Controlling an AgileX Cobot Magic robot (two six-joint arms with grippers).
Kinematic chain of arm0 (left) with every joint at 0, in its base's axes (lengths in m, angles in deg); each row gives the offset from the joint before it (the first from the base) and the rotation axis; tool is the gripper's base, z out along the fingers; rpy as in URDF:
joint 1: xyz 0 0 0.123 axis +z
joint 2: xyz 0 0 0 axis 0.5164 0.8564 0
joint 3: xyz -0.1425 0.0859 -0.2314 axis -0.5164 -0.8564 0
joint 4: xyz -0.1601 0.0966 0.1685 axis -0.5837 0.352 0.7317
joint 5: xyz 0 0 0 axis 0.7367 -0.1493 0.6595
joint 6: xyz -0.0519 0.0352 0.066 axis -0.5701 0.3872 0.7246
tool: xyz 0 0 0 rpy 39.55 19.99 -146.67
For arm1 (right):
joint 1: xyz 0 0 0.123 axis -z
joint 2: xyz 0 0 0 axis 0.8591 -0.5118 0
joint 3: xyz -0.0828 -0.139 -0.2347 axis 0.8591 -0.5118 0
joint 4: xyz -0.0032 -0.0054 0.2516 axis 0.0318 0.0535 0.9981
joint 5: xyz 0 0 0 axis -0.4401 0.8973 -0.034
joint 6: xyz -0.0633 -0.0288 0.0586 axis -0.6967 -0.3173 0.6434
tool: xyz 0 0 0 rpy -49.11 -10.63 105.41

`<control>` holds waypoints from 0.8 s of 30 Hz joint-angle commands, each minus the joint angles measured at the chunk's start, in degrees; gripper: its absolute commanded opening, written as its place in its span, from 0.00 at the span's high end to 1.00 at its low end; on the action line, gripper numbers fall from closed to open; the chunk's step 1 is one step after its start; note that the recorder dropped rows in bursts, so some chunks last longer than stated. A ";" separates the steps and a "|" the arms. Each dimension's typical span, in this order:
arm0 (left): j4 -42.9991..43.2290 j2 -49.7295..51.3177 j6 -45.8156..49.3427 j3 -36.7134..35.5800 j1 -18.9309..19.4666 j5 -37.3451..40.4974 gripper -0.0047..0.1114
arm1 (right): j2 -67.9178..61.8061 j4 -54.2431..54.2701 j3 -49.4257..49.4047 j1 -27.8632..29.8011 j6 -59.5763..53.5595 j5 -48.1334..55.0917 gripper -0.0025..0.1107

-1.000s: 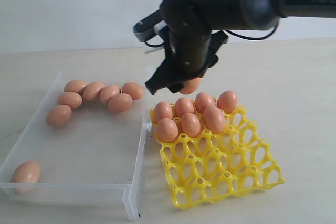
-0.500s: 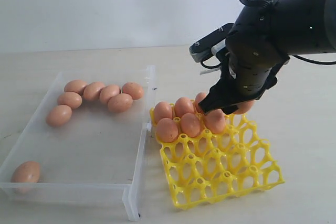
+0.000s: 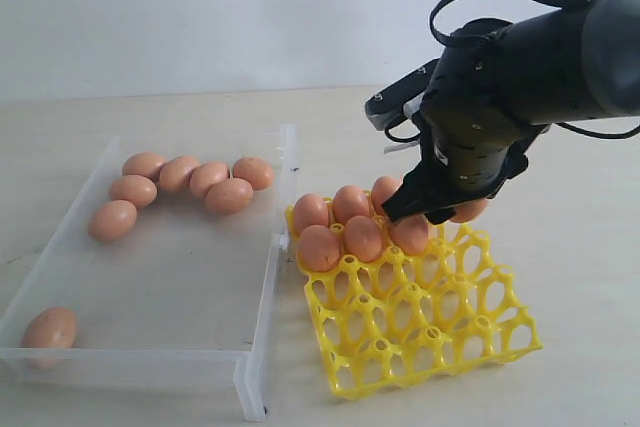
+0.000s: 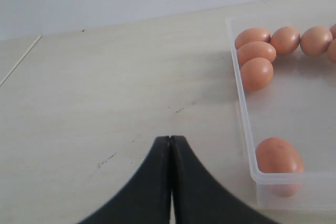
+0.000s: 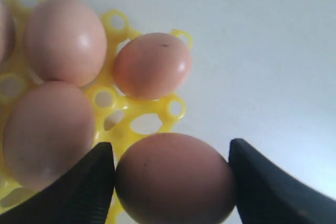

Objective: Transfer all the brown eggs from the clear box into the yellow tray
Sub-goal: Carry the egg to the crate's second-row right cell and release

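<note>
The step in hand is the setting-down of one egg; the right gripper [image 3: 438,209] is hanging over the 1 o'clock corner of the yellow tray [image 3: 430,327], and its claw is standing wide but clamped on the held egg [image 5: 173,177], one dark finger pressing each side in the right wrist view. The held egg [image 3: 468,210] is sitting just above the lattice, to my eye not yet seated, though the arm is hiding the cup beneath it. Other brown eggs [image 3: 362,237] are already filling the 12 o'clock end of the tray, six showing in the exterior view; the 6 o'clock half is lying bare. The clear box [image 3: 275,237] is lying at 9 o'clock of the tray, just beside it; eight eggs are waiting inside, seven bunched at its 12 o'clock end and one alone in the 7 o'clock corner [image 3: 50,328]. The left gripper [image 4: 170,182] is idling with its claw pressed together on nothing, over bare table [image 4: 105,77] just outside the box wall. Judging from this, the task is roughly half done; the next move is calling for a straight, slow descent into the free cup beside the seated eggs [image 5: 152,66], keeping clear of the posts and neighbours; then the claw should be parting only once the egg is resting in the cup, and lifting away before heading for the box at 9 o'clock.
</note>
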State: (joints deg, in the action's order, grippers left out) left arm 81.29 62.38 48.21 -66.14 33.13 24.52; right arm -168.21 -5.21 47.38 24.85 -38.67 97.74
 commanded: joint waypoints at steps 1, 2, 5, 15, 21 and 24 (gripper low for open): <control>-0.14 -0.32 -0.33 0.23 -0.43 -0.52 0.96 | -0.04 -1.90 -0.16 0.82 2.29 -1.09 0.98; -0.14 -0.32 -0.33 0.23 -0.43 -0.52 0.96 | -0.19 -1.59 -0.16 0.82 2.29 -1.24 0.98; -0.14 -0.32 -0.33 0.23 -0.43 -0.52 0.96 | -1.46 -1.50 -0.05 0.82 2.29 -2.31 0.98; -0.14 -0.32 -0.33 0.23 -0.43 -0.52 0.96 | -3.19 0.51 -0.05 0.82 -0.77 -3.20 0.66; -0.14 -0.32 -0.33 0.23 -0.43 -0.52 0.96 | -3.85 0.16 -0.05 0.82 -0.77 -3.46 0.49; -0.14 -0.32 -0.33 0.23 -0.43 -0.52 0.96 | -3.85 0.16 -0.05 0.82 -0.77 -4.35 0.49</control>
State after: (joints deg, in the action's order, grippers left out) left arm 81.29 62.38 48.21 -66.14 33.13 24.52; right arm -172.18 -5.10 47.38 25.37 -39.02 95.14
